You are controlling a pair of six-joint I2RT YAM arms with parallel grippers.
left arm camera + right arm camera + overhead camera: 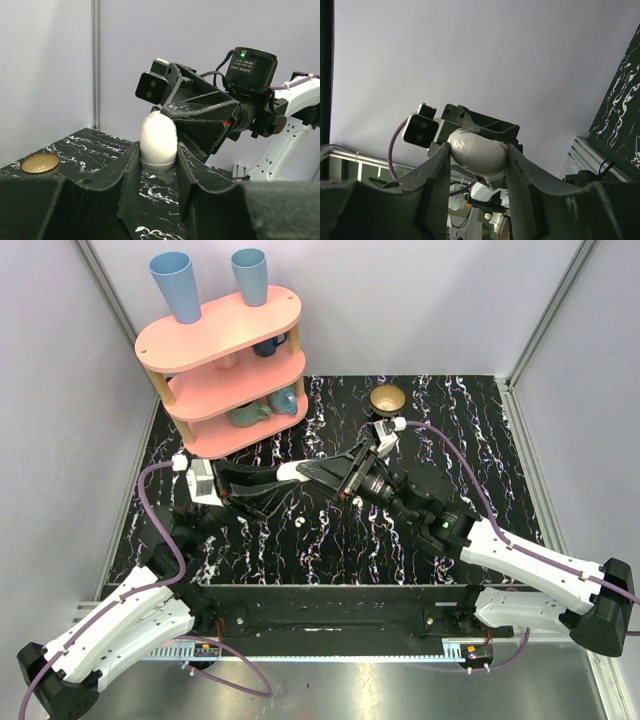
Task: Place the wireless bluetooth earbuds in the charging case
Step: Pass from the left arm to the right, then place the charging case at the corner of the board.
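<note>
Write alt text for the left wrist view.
The left claw clamps a white charging case upright, while the right claw comes in from the right and grips the case's top. A gold bowl sits on the black marbled table at far left.

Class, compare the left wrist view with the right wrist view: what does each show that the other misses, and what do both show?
Only the left wrist view shows the gold bowl and the right arm's camera. Only the right wrist view shows the left arm's camera. Both show the white case, held by the left gripper and the right gripper at once.
</note>
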